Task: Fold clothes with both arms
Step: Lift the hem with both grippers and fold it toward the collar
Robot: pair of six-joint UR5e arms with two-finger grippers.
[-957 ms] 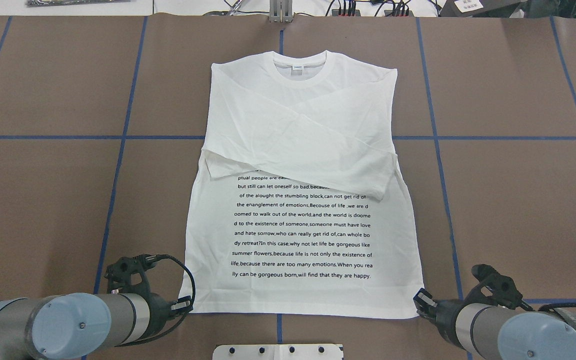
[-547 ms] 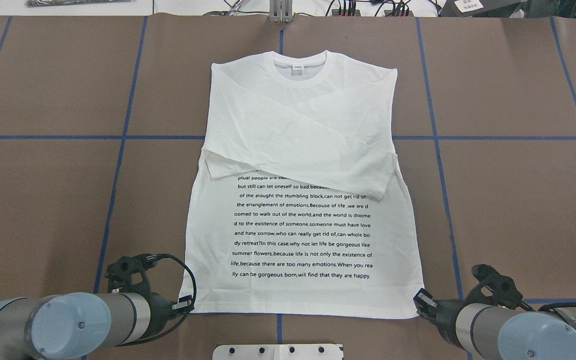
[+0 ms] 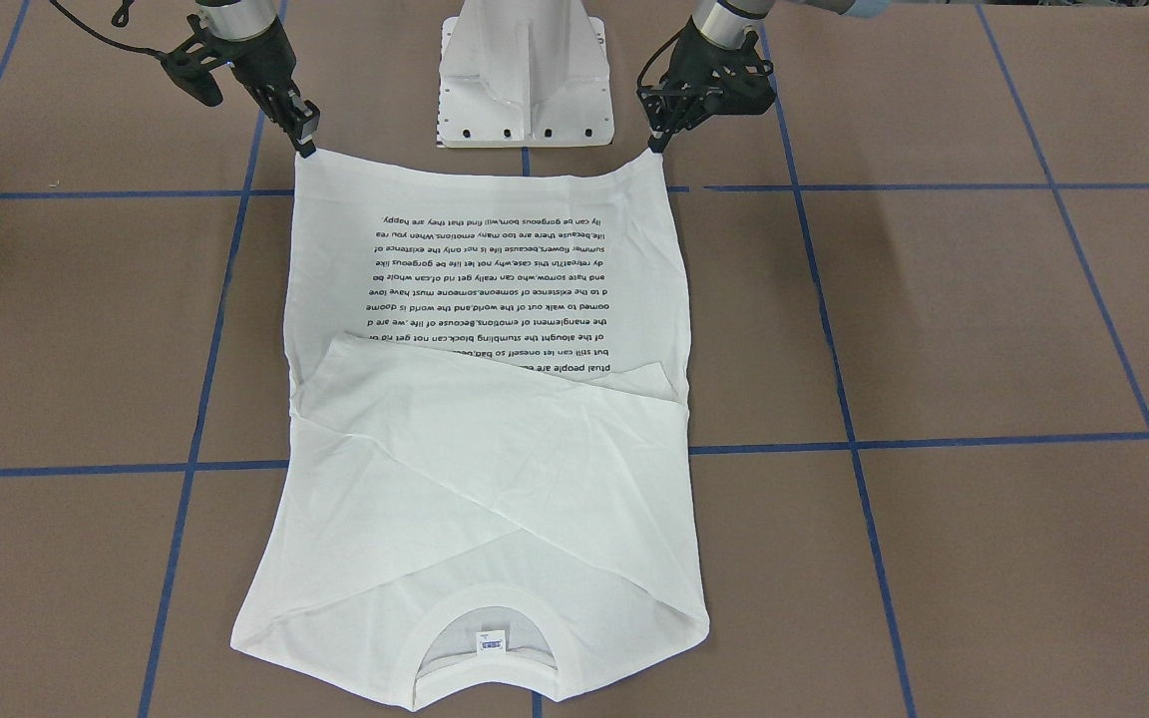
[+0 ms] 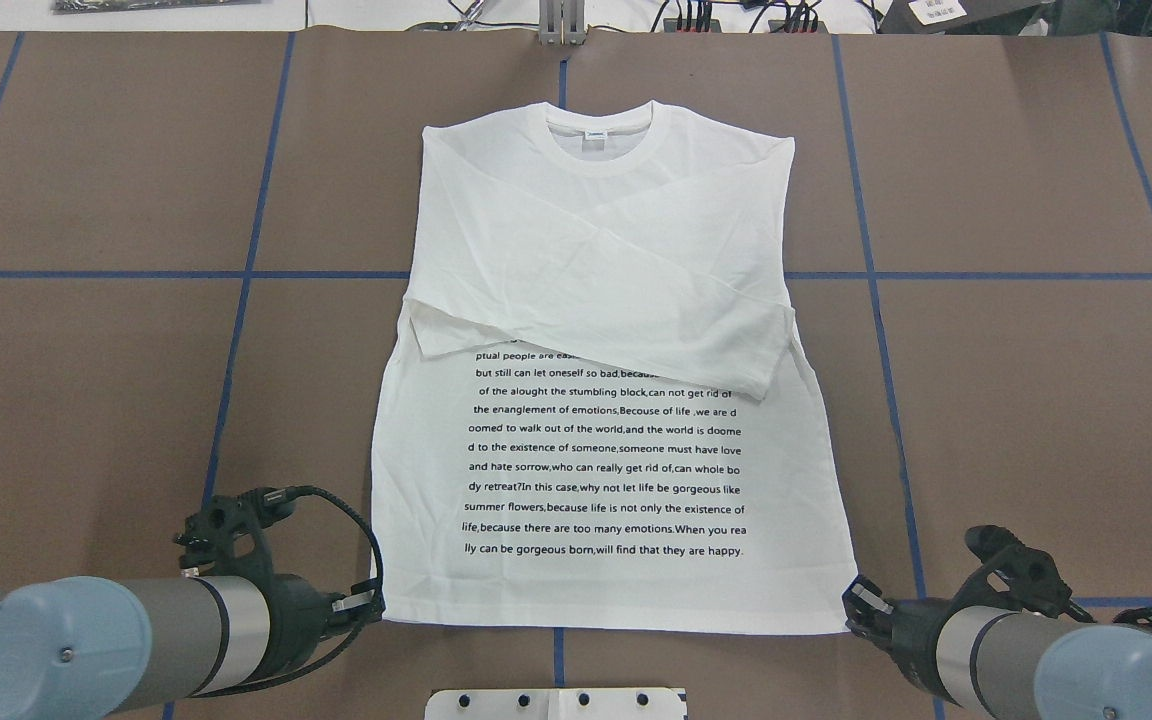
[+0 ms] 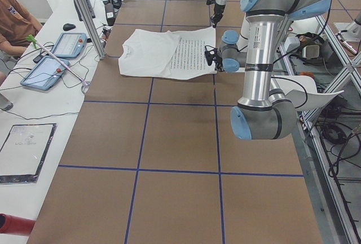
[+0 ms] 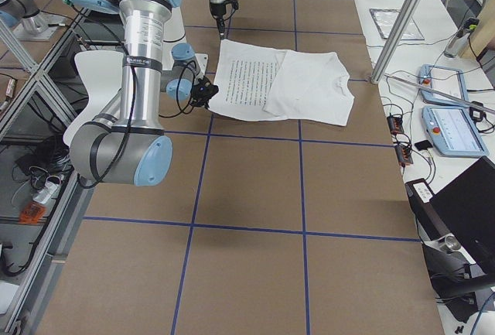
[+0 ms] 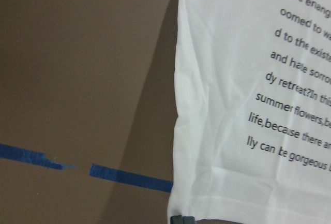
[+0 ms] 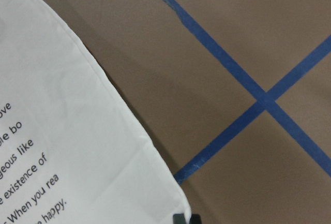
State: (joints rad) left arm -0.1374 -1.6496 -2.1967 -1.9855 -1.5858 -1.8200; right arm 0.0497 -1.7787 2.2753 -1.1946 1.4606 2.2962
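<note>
The left pincer (image 4: 371,603) and right pincer (image 4: 854,597) have stretched the T-shirt (image 4: 596,250) hem wider.

1. Even, bright overhead light; soft, faint shadows on the counter (image 4: 86,400).
2. Wrist views are dimmer and slightly soft, with a dark shadow band beside the T-shirt (image 7: 232,105).
3. Side views bow slightly at edges.

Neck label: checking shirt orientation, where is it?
Bottom centre of the front-facing view: the neck label sits inside the collar, farthest from the pedestal base.
</note>
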